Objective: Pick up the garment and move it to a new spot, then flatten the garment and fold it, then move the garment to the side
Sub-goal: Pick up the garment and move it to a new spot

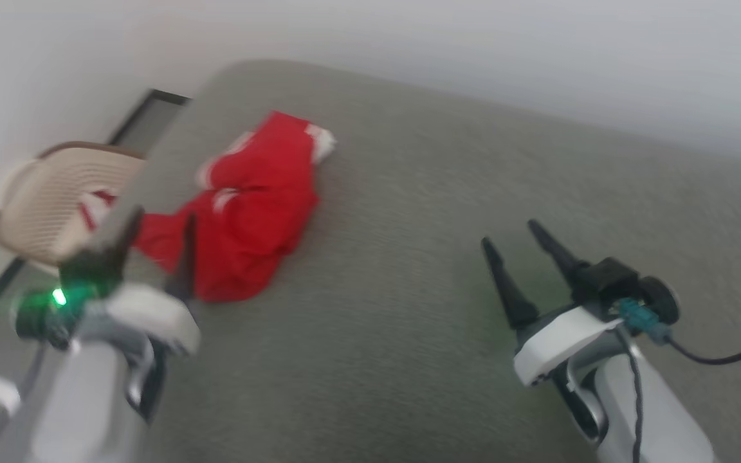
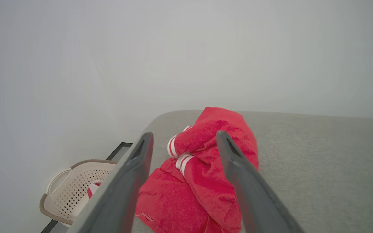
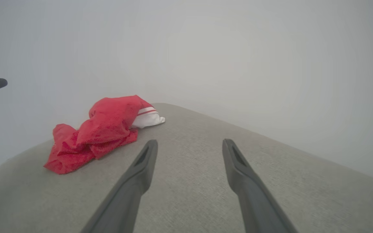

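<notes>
Left hand [image 1: 161,222], right hand [image 1: 509,233] spread, empty; garment [image 1: 255,206] crumpled near left edge of grey surface [image 1: 409,302].

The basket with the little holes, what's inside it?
A bit of red-and-white cloth shows inside the beige perforated basket. The edge of the grey surface covers the rest, so what that cloth is, and anything beneath it, cannot be seen.
</notes>
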Available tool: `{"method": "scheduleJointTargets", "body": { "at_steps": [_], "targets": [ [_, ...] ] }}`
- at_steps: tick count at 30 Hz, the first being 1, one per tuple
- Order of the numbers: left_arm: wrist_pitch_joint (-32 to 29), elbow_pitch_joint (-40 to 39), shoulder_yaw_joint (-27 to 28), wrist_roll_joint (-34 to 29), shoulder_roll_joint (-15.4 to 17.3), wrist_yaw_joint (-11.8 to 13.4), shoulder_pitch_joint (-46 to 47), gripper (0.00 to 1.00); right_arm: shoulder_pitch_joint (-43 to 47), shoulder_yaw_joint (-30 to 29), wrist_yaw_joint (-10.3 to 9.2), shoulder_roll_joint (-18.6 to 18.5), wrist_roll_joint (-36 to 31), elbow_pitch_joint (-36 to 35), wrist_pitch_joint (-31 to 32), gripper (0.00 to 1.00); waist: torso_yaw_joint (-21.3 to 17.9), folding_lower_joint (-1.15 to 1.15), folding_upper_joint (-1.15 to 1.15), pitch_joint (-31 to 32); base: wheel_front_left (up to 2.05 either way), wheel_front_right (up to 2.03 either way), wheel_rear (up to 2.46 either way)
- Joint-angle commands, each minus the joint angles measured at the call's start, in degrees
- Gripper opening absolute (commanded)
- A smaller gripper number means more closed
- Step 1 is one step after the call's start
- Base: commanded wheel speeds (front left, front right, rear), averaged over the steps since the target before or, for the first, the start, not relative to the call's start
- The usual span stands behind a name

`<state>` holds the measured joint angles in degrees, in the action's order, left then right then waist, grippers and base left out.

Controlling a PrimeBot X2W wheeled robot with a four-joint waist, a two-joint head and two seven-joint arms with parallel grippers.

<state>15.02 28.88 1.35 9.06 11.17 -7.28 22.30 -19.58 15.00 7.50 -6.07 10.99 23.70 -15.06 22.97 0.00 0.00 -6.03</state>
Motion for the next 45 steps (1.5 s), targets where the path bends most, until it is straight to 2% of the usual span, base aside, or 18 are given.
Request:
{"method": "scheduleJointTargets", "body": {
  "at_steps": [1, 3, 5, 11, 14, 17, 22, 28, 29, 31, 39, 45],
  "targets": [
    [-0.93, 2.35, -0.52, 0.85, 0.8, -0.07, 2.47, 1.0, -1.05, -0.23, -0.02, -0.28, -0.55, -0.48, -0.15, 1.0, -6.83, 0.0, 0.0, -6.08, 0.0, 0.0, 0.0],
    [-4.06, 7.38, -3.93, 1.47, 3.22, -0.2, 7.71, 1.0, -1.5, -0.82, -0.01, -0.3, -0.71, -0.85, -0.15, 1.0, -9.18, 0.0, 0.0, -7.82, 0.0, 0.0, 0.0],
    [-7.02, 11.57, -5.53, 4.8, 5.27, -0.17, 12.76, 1.0, -2.19, -1.46, -0.01, -0.4, -1.04, -1.47, -0.14, 1.0, -11.17, 0.0, 0.0, -9.48, 0.0, 0.0, 0.0],
    [-22.04, 21.73, -13.08, 15.32, 10.95, -0.2, 20.88, 1.0, -3.57, -2.08, -0.01, 0.4, -1.39, -2.61, -0.13, 1.0, -15.95, 0.0, 0.0, -12.3, 0.0, 0.0, 0.0],
    [-31.13, 25.97, -13.75, 21.42, 12.98, -0.21, 23.22, 1.0, -3.95, -2.37, -0.01, 0.73, -1.57, -3.12, -0.12, 1.0, -17.69, 0.0, 0.0, -13.65, 0.0, 0.0, 0.0],
    [-38.04, 29.71, -14.84, 24.38, 15.2, -0.18, 24.63, 1.0, -4.92, -2.25, -0.01, 1.17, -1.67, -3.86, -0.11, 1.0, -19.24, 0.0, 0.0, -15.18, 0.0, 0.0, 0.0],
    [-40.92, 34.56, -14.6, 26.85, 16.94, -0.02, 26.36, 1.0, -6.61, -1.94, -0.01, 1.4, -2.01, -4.67, -0.11, 1.0, -21.54, 0.0, 0.0, -17.98, 0.0, 0.0, 0.0],
    [-44.63, 37.63, -16.32, 29.67, 15.46, 0.0, 26.02, 1.0, -7.51, -1.76, -0.01, 1.54, -2.34, -6.03, -0.12, 1.0, -22.89, 0.0, 0.0, -19.86, 0.0, 0.0, 0.0],
    [-44.67, 37.78, -16.5, 30.18, 15.22, -0.01, 25.97, 0.64, -7.54, -1.74, -0.01, 1.61, -2.38, -6.18, -0.11, 1.0, -22.97, 0.0, 0.0, -19.84, 0.0, 0.0, 0.0],
    [-43.1, 37.1, -16.44, 31.64, 14.95, -0.04, 25.73, 0.0, -7.32, -1.83, -0.01, 1.75, -2.5, -6.44, -0.11, 1.0, -22.87, 0.0, 0.0, -19.34, 0.0, 0.0, 0.0],
    [-32.55, 33.51, -19.63, 30.71, 18.93, -0.25, 26.4, 0.0, -4.45, -2.77, -0.01, 1.93, -1.79, -5.6, -0.11, 1.0, -21.16, 0.0, 0.0, -11.98, 0.0, 0.0, 0.0],
    [-29.77, 29.06, -23.13, 31.68, 20.23, -0.22, 27.35, 0.0, -1.79, -3.75, -0.01, 2.28, -0.94, -5.01, -0.12, 1.0, -20.97, 0.0, 0.0, -6.59, 0.0, 0.0, 0.0]
  ]
}}
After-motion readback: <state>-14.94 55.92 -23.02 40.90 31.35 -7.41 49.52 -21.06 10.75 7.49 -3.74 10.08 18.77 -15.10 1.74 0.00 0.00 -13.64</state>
